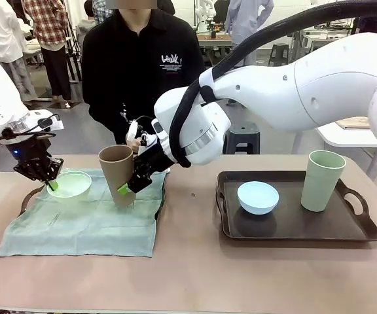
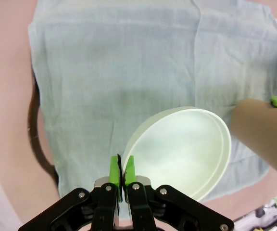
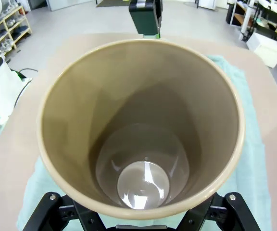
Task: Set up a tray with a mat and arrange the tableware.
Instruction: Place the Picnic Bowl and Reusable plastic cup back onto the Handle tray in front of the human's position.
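A pale blue-green mat (image 1: 84, 222) lies over a dark tray (image 1: 160, 204) at the table's left. My left gripper (image 1: 51, 184) is shut on the left rim of the pale green bowl (image 1: 72, 184), low over the mat's far left corner. In the left wrist view, its fingers (image 2: 114, 169) pinch the bowl (image 2: 182, 149) above the mat (image 2: 129, 62). My right gripper (image 1: 124, 186) is shut on the tan-brown cup (image 1: 116, 171), which leans with its base on the mat. The right wrist view looks down into that cup (image 3: 143, 130), with both fingers (image 3: 145, 17) outside its rim.
A second dark tray (image 1: 345, 230) at the right holds a light blue bowl (image 1: 258, 197) and a tall pale green cup (image 1: 323, 181). A person in black (image 1: 143, 65) stands at the far edge. Bare tabletop (image 1: 195, 275) runs along the front.
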`<state>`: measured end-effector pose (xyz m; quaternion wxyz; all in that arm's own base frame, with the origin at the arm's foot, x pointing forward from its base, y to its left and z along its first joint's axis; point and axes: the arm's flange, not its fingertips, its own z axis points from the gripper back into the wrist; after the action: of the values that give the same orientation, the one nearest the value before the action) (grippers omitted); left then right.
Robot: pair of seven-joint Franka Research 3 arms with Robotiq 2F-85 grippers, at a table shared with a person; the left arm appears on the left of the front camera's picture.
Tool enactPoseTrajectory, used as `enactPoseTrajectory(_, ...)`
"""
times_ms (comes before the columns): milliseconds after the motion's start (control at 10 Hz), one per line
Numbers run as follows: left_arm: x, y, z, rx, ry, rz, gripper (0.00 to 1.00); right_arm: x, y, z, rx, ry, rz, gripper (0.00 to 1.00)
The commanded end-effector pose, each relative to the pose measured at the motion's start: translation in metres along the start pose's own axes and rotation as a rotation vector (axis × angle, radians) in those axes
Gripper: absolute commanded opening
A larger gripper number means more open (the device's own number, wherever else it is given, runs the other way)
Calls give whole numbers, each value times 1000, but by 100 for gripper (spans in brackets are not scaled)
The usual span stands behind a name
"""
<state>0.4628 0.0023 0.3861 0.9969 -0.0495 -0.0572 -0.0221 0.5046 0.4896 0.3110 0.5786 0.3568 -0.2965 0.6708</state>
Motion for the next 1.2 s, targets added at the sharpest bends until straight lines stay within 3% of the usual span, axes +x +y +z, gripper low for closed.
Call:
enactPoseTrajectory(0, -1, -4, -14, -30, -29, -24, 4, -8, -5, -10, 3, 18, 49, 81)
enactPoseTrajectory(300, 1, -5, -29, -2, 34, -3, 4, -16, -8, -19, 10, 24, 91, 81)
enactPoseTrajectory(400, 1, -4, -33, 7, 51, 6, 37, -16, -8, -20, 11, 23, 91, 81)
enactPoseTrajectory(500, 2, -3, -37, 34, 93, 12, 64, -16, -8, -18, 8, 24, 84, 100)
enactPoseTrajectory(600, 1, -4, -38, 34, 107, 13, 97, -14, -7, -16, 1, 27, 86, 100)
enactPoseTrajectory(800, 0, -3, -34, 44, 122, 13, 100, -8, -5, -9, -17, 57, 54, 100)
enactPoseTrajectory(900, -2, -1, -27, 74, 137, 11, 100, -3, -5, -1, -46, 121, -31, 100)
enactPoseTrajectory(1000, -3, 3, -19, 91, 146, 4, 56, 1, -5, 8, -89, 163, -95, 100)
enactPoseTrajectory(1100, -5, 7, -9, 94, 136, 11, 64, 7, -3, 18, -117, 174, -115, 100)
